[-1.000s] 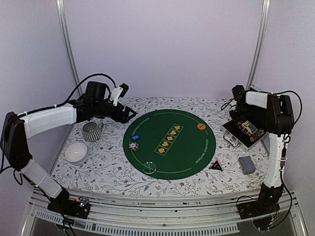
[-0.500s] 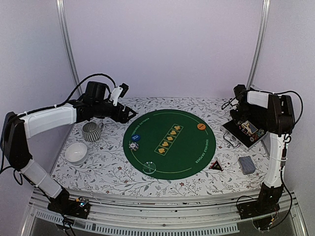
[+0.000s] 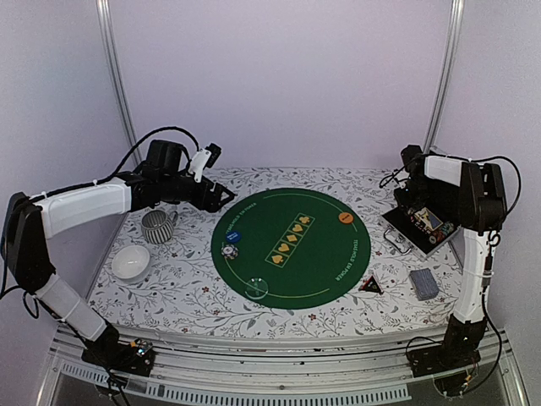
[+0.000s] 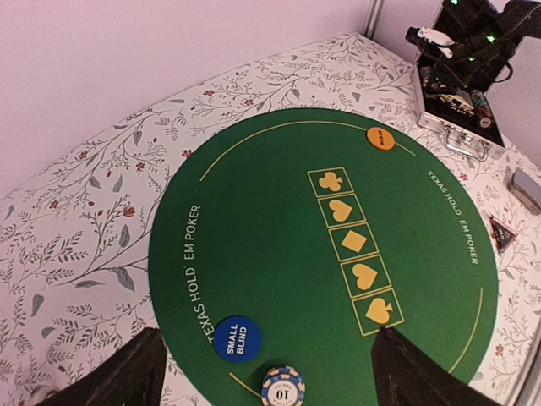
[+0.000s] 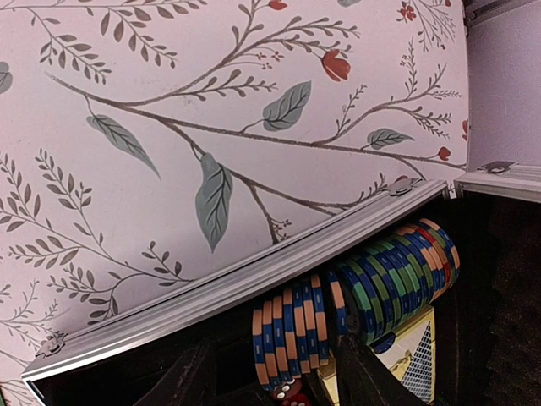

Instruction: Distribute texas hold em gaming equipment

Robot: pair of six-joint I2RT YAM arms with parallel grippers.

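Top external view: the card deck (image 3: 423, 284) lies lower right on the bench (image 3: 194, 296), off the green mat (image 3: 292, 254). At mat's left edge, one chip (image 3: 228, 251) beside the blue button (image 3: 234, 237); orange button (image 3: 346, 217) upper right. Left gripper (image 3: 221, 196) hovers upper left of mat, jaws wide, empty. Right gripper (image 5: 275, 359) hangs over the open case (image 3: 418, 230), jaws half apart astride the racked chips (image 5: 296, 326), none held. Risk: closing off-centre could pinch several chips or tip the row.
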